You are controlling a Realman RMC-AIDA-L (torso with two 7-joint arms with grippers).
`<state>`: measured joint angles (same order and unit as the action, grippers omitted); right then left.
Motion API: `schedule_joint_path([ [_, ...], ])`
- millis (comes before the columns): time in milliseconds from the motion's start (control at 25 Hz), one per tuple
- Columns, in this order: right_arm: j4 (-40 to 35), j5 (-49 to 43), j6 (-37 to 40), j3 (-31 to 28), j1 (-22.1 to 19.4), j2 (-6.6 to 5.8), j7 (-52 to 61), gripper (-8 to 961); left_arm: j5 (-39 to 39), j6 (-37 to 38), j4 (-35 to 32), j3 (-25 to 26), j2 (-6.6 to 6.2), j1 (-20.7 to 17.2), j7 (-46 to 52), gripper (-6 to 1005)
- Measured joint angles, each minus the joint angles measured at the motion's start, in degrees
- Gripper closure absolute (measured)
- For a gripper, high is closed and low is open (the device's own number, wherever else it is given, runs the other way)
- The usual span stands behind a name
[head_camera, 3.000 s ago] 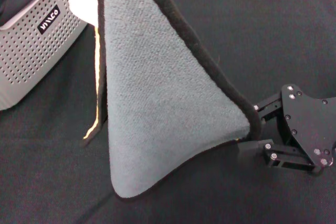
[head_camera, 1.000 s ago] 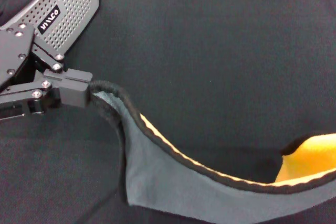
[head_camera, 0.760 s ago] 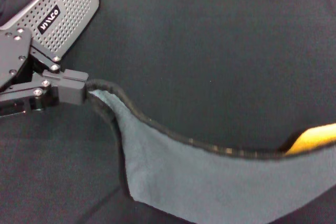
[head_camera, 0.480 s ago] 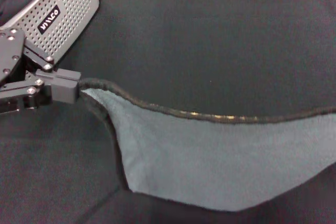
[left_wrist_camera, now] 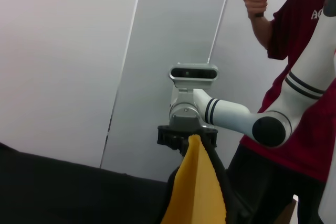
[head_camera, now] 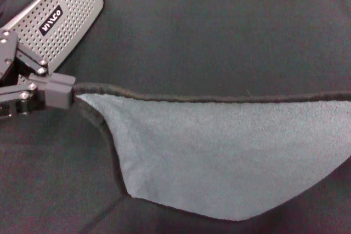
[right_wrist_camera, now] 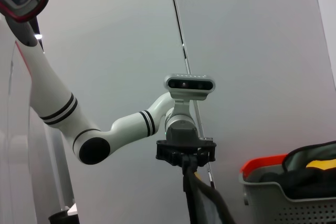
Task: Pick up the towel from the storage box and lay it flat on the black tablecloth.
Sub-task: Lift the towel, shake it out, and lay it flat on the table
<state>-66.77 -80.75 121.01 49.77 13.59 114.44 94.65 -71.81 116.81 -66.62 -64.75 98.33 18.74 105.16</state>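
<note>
- Clearly, from the head view, the left gripper [head_camera: 72,92] at 9 o'clock has its jaws pinched on one corner of the towel [head_camera: 219,157]. The cloth's far edge runs taut and straight toward 3 o'clock and out of view, so I judge the corner is held out to stretch the cloth flat over the black tablecloth [head_camera: 219,36]. The grey side faces up, while the near edge at 6 o'clock curves unevenly.
- The storage box [head_camera: 60,12] stands at 10 o'clock, just behind the left gripper and apart from the towel. Nothing lies in the cloth's way.
- Seen from the left wrist view, the right gripper [left_wrist_camera: 187,139] is far across, jaws closed on a towel corner, yellow underside showing.
- Seen from the right wrist view, the left gripper grips the dark-edged corner, with the box at 4 o'clock holding dark cloth.
</note>
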Motion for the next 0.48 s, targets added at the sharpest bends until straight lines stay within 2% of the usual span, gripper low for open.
schedule_joint_path([
  [480, 4.42, 0.71, 1.27, 1.87, -0.24, 0.53, 0.27, 938, 0.0, 0.18, -0.38, -2.91, -2.5, -1.51, -0.19, 971],
])
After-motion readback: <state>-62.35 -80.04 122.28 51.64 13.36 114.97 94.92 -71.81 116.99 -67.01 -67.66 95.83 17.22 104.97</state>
